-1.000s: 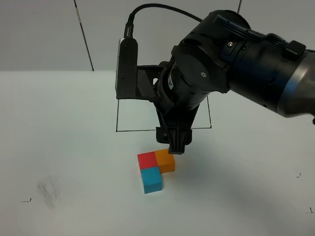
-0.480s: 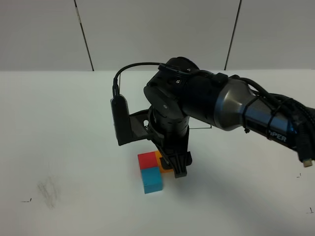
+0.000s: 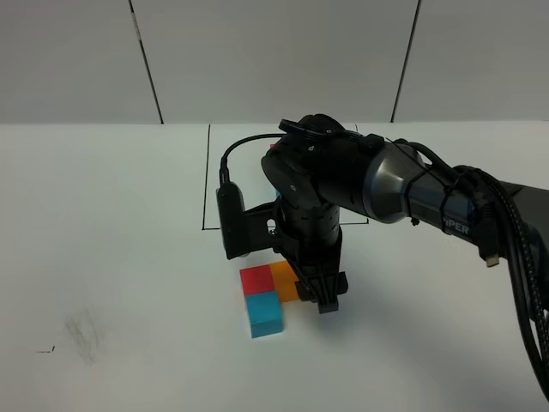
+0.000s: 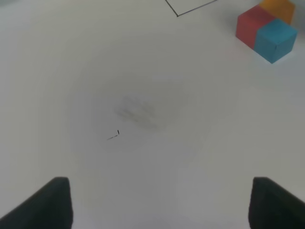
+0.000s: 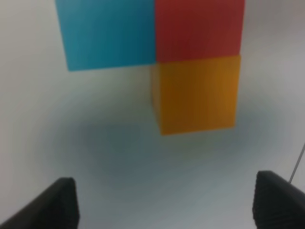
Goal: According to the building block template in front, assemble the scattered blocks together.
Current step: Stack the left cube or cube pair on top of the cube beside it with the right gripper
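The scattered blocks sit together in an L shape just in front of the black frame line [image 3: 207,180]: red block [image 3: 256,279], orange block [image 3: 285,280] to its right, blue block [image 3: 264,314] in front of red. My right gripper [image 3: 323,300] hangs low by the orange block's right side. The right wrist view shows its fingers wide apart and empty, with the blue [image 5: 107,33], red [image 5: 200,28] and orange [image 5: 198,93] blocks ahead. The template inside the frame is hidden behind the right arm. My left gripper [image 4: 162,205] is open and empty, with the blocks [image 4: 267,26] far ahead.
A grey smudge [image 3: 84,330] marks the table at the front left and also shows in the left wrist view [image 4: 138,112]. The right arm and its cable [image 3: 480,215] cover the table's right middle. A corner of the frame [image 4: 177,14] shows.
The right arm has dropped lower and moved toward the front. Its gripper now sits by the orange block's right side. The three blocks have stayed in place.
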Motion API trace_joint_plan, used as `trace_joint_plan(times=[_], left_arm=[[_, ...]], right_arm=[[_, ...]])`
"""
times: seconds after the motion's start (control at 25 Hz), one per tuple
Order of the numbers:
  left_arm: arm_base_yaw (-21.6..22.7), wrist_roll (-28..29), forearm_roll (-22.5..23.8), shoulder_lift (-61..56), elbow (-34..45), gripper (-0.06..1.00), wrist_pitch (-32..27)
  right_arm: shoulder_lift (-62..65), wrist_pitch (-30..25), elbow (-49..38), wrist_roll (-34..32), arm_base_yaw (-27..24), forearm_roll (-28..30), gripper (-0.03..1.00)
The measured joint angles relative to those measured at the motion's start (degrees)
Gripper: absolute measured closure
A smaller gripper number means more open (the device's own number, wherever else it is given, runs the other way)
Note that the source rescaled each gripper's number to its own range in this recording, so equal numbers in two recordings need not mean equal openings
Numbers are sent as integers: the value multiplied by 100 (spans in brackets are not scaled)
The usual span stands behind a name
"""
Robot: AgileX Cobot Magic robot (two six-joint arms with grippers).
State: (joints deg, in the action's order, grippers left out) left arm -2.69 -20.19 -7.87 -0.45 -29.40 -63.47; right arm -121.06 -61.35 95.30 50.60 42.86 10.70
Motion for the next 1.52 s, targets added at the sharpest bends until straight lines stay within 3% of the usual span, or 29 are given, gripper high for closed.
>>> trace_joint_plan(times=[0.4, 1.16, 1.52], left_arm=[[0, 0, 0, 0, 0, 9, 0], [0, 0, 0, 0, 0, 9, 0], [0, 0, 0, 0, 0, 9, 0]], right_arm=[[-7, 283, 581, 809, -38, -1001, 34], [-786, 453, 686, 1232, -47, -1070, 34], [-786, 472, 686, 1246, -351, -996, 35]])
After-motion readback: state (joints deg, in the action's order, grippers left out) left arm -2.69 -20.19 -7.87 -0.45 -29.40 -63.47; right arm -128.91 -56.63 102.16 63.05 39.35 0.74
